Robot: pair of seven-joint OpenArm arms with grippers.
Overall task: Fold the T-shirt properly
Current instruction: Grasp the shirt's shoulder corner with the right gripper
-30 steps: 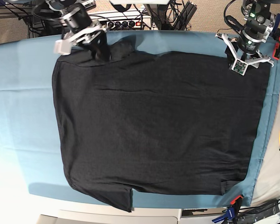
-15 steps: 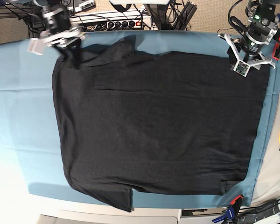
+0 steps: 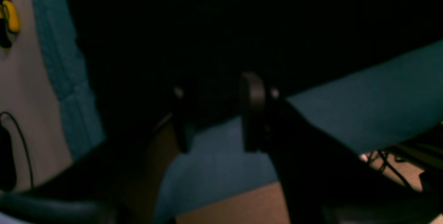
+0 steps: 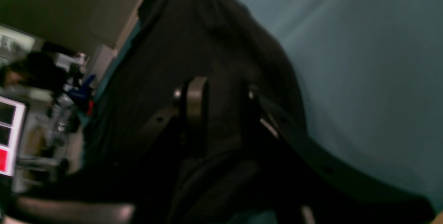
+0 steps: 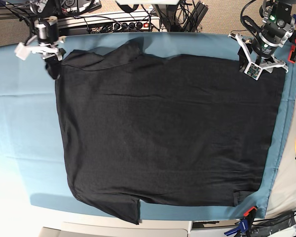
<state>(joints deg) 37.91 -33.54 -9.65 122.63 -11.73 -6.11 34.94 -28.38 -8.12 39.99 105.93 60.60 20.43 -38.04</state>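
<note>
While the T-shirt (image 5: 163, 128) lies flat on the tabletop (image 5: 19, 108), the right tool (image 5: 50, 63) hangs parted above its corner; the left tool (image 5: 259, 66) hangs parted just above its other corner.

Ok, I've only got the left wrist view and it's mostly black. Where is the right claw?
Observer: At the far end of the same table edge, the right claw is above the T-shirt sleeve corner, with nothing between its fingers.
Operator: And is the rest of the shirt lying flat?
Observer: Mostly. It is spread over the teal cloth plain side up, but the other sleeve hangs off the cloth's opposite edge.
</note>
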